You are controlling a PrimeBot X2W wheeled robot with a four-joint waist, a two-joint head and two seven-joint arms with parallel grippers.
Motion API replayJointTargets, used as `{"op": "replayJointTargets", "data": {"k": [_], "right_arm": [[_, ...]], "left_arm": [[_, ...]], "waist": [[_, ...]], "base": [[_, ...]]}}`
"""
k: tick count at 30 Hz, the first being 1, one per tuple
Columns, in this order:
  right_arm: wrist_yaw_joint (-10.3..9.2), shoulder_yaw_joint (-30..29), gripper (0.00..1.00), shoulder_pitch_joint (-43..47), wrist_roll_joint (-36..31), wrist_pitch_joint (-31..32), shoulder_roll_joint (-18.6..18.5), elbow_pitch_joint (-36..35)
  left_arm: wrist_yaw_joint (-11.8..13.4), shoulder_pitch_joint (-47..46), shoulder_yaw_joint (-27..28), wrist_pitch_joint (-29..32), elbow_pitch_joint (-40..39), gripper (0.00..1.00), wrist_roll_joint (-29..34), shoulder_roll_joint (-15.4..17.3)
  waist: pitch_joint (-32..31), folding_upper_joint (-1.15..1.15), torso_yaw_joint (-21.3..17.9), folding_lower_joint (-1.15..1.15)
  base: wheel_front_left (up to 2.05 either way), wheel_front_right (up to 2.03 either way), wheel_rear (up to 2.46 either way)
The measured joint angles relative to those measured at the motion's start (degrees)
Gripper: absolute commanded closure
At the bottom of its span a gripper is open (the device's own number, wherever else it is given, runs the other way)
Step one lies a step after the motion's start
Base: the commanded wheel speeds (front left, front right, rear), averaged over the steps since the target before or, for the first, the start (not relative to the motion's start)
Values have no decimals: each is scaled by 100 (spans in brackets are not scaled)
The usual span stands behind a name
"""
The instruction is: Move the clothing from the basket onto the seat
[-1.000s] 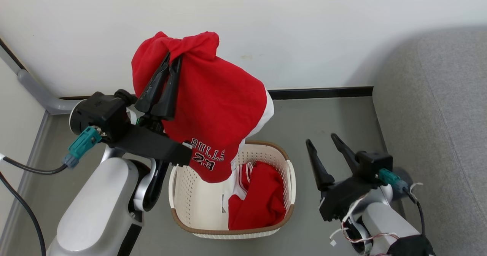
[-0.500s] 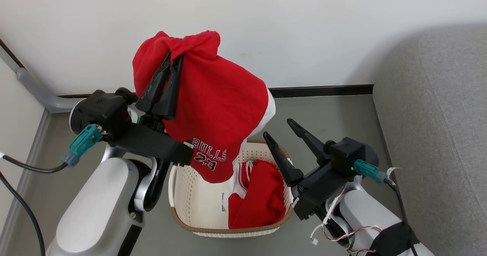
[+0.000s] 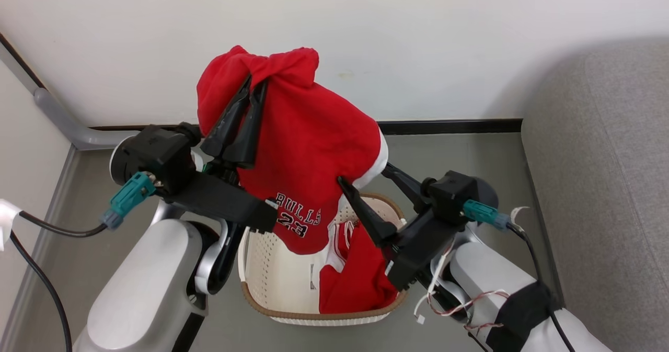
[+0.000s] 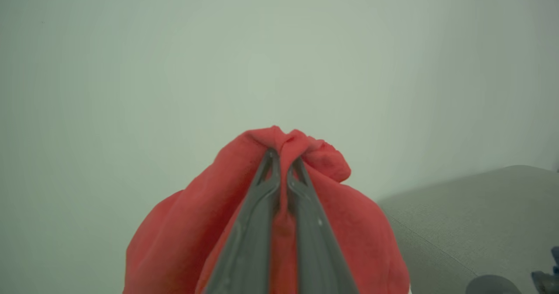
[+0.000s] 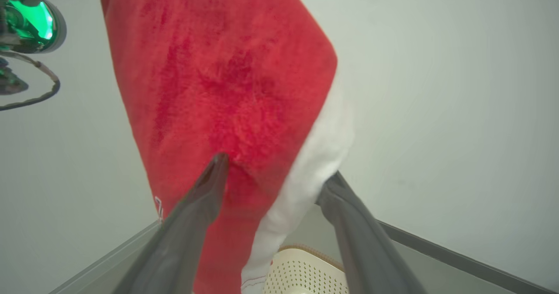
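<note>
My left gripper (image 3: 256, 82) is shut on a bunched fold of the red jersey (image 3: 308, 148) and holds it high above the basket (image 3: 272, 310). The jersey hangs down with its dark lettering and number facing me. In the left wrist view the fingers (image 4: 262, 224) pinch red cloth (image 4: 174, 241). My right gripper (image 3: 364, 174) is open, its two fingers on either side of the jersey's white-trimmed lower edge (image 5: 305, 171). A second red garment (image 3: 355, 284) lies in the basket. The grey seat (image 3: 601, 158) is at the right.
A white wall (image 3: 470, 38) with a black skirting strip (image 3: 454, 126) stands close behind the basket. The floor (image 3: 470, 153) is grey. A grey pipe (image 3: 57, 119) runs down the left corner. Cables (image 3: 36, 284) hang off both wrists.
My right arm swung left and up from beside the basket until its open fingers reached the hanging jersey. The left gripper kept its hold; the head view shifted slightly.
</note>
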Motion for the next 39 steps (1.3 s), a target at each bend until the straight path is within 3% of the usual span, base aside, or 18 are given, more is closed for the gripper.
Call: {"op": "replayJointTargets", "data": {"k": [10,11,12,14,15,32,33,35,36,37,38,39], "right_arm": [[7,658,0,-408,434,52,-2,79],[7,694,6,-412,494,52,-2,104],[7,724,22,-412,535,52,-2,129],[7,772,93,-412,580,52,-3,171],[7,786,100,-412,603,52,-2,193],[7,722,100,-500,901,-9,-5,298],[7,722,100,-500,901,-9,-5,299],[7,725,100,-501,909,-12,-5,298],[7,725,100,-504,911,-14,-5,298],[7,726,100,-508,927,-15,-5,298],[7,731,100,-514,945,-15,-5,298],[7,734,100,-522,946,-16,-5,298]], "left_arm": [[1,-1,-69,53,-2,100,0,-71],[1,-1,-69,55,-2,100,0,-70],[5,-1,-68,55,-2,100,0,-70],[8,-1,-66,56,-3,100,0,-67],[10,-1,-64,56,-3,100,0,-64],[47,1,-30,81,2,100,0,0],[47,1,-30,81,2,93,0,10],[47,1,-31,80,3,63,0,15],[47,1,-32,80,3,56,0,14],[47,1,-34,77,3,21,0,12],[47,1,-37,74,3,0,0,10],[46,1,-44,74,2,0,0,7]], "waist": [[-10,0,120,0],[-9,0,128,0],[-7,0,134,0],[1,0,141,0],[6,0,142,0],[75,0,20,0],[77,0,12,0],[81,0,-3,0],[84,0,-9,0],[86,0,-14,0],[88,0,-18,0],[91,0,-21,0]], "base": [[0,0,0],[0,0,0],[0,0,0],[0,0,0],[0,0,0],[0,0,0],[0,0,0],[0,0,0],[0,0,0],[0,0,0],[0,0,0],[0,0,0]]}}
